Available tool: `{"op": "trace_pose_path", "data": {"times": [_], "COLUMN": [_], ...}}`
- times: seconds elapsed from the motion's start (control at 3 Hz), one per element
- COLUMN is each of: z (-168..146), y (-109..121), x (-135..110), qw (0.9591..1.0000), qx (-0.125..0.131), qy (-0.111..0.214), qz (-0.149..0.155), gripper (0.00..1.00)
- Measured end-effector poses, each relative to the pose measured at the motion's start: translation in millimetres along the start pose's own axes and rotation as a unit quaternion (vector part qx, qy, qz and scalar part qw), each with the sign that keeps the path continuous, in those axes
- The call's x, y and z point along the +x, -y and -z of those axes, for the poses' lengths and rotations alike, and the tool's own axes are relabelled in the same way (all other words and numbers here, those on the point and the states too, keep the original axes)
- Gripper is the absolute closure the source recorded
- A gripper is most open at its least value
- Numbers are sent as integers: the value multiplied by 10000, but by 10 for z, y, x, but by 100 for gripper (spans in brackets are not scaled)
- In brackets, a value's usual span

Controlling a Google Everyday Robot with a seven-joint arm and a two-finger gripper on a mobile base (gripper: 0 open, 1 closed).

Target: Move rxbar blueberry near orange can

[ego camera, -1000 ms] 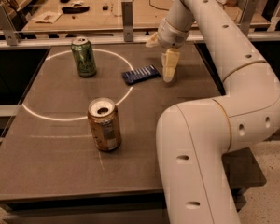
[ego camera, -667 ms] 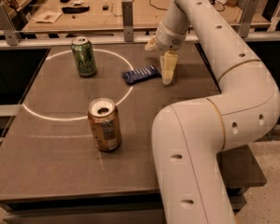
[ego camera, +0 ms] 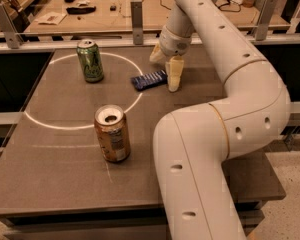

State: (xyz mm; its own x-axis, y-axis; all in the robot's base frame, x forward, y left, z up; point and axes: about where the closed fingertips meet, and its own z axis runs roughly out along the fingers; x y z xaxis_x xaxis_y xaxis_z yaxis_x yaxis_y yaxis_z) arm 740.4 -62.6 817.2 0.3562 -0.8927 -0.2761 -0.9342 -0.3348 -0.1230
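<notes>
**End effector spread at bar, grasp not yet made**

The end effector [ego camera: 164, 73] is held low at the right end of the rxbar blueberry [ego camera: 149, 80], its fingers spread with nothing pinched, judged as set up for a grasp. The bar is laid flat on the bench [ego camera: 50, 174], at the far side, well apart from the orange can [ego camera: 111, 133], which is stood upright nearer the front. Counted: 1 bar, 2 cans (1 orange, 1 green can [ego camera: 90, 60]), 1 arm.
</notes>
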Motion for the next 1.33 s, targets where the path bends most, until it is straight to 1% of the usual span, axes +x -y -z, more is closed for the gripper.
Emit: {"op": "trace_pose_path", "data": {"times": [0.33, 1.33], "z": [-100, -76], "y": [26, 17], "x": [-48, -50], "qw": [9998, 9998], "qx": [-99, -97], "qy": [-10, -16], "qz": [182, 173], "gripper": [35, 37]}}
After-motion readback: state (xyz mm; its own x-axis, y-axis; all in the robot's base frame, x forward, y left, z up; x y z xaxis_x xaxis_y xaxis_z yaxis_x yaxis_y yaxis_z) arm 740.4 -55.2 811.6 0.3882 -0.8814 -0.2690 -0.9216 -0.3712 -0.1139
